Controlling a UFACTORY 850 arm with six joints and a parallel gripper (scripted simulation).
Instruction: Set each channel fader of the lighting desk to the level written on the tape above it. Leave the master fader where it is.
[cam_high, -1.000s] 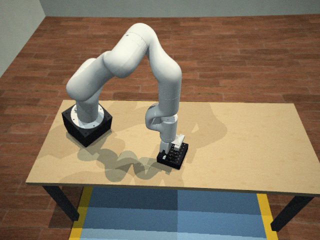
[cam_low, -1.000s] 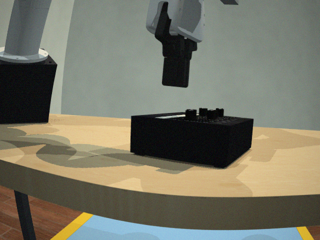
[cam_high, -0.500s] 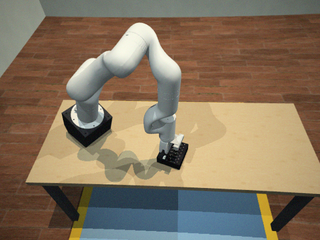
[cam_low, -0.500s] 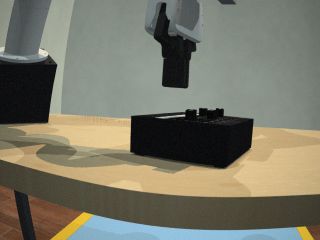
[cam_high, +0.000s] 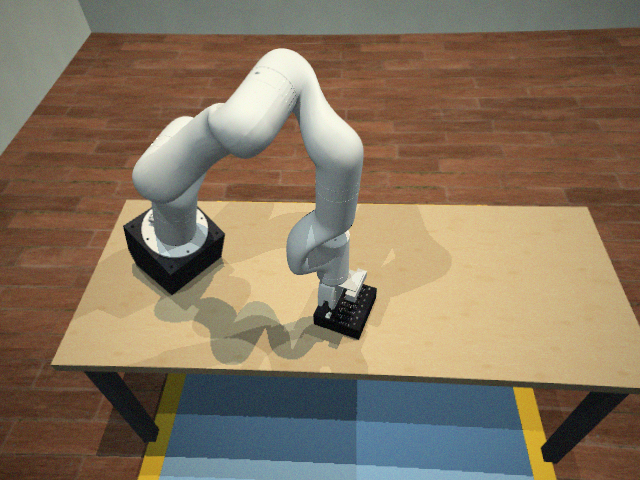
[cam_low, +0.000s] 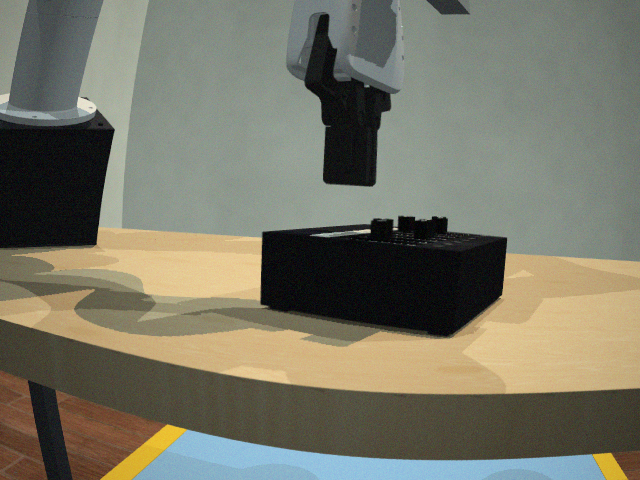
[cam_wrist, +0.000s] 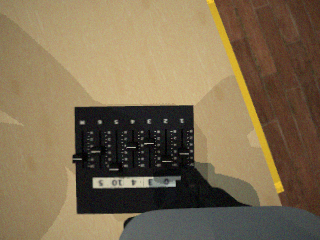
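The lighting desk (cam_wrist: 134, 158) is a black box on the wooden table, also seen in the overhead view (cam_high: 345, 311) and the side view (cam_low: 382, 276). In the wrist view it has several faders in slots. The master fader (cam_wrist: 77, 158) is at the far left. A white tape strip (cam_wrist: 136, 182) with numbers lies below the faders in that view. My gripper (cam_low: 348, 178) is shut and empty. It hangs above the desk, clear of the fader knobs (cam_low: 408, 225). The fingers are seen in the wrist view.
The arm's black base (cam_high: 173, 248) stands at the table's back left. The table's edge with a yellow stripe (cam_wrist: 245, 95) runs along the right of the wrist view, with wood floor beyond.
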